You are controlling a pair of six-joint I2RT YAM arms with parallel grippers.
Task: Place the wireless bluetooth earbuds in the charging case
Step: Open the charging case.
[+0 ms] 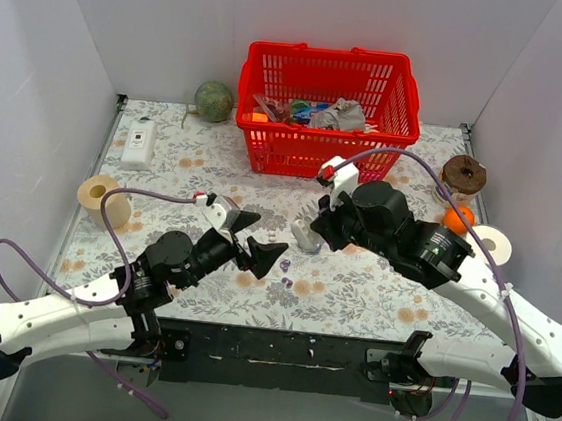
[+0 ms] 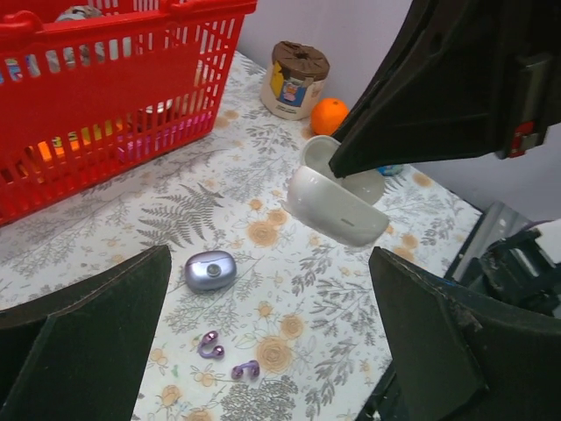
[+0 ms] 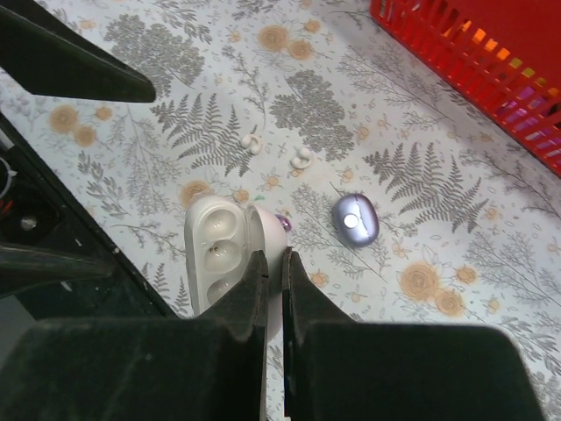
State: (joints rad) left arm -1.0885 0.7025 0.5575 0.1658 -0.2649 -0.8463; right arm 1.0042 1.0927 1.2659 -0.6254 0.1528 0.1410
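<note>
The case (image 2: 210,270) is glossy lavender plastic with a shinier, paler middle; the 2 earbuds (image 2: 210,346) gleam likewise. The white case (image 2: 337,210) is smooth, glossy plastic. The basket (image 2: 105,96) is red moulded plastic. The counter (image 2: 289,289) looks matt and printed.

My right end effector (image 3: 274,261) covers one end of the white case (image 3: 219,254), which hides all but a sliver of one purple earbud (image 3: 283,223), while the red basket (image 2: 105,88) is cropped in both wrist views, its contents unreadable.

Lavender charging case (image 2: 210,270) near two purple earbuds (image 2: 210,346) on floral tabletop (image 2: 298,298).
</note>
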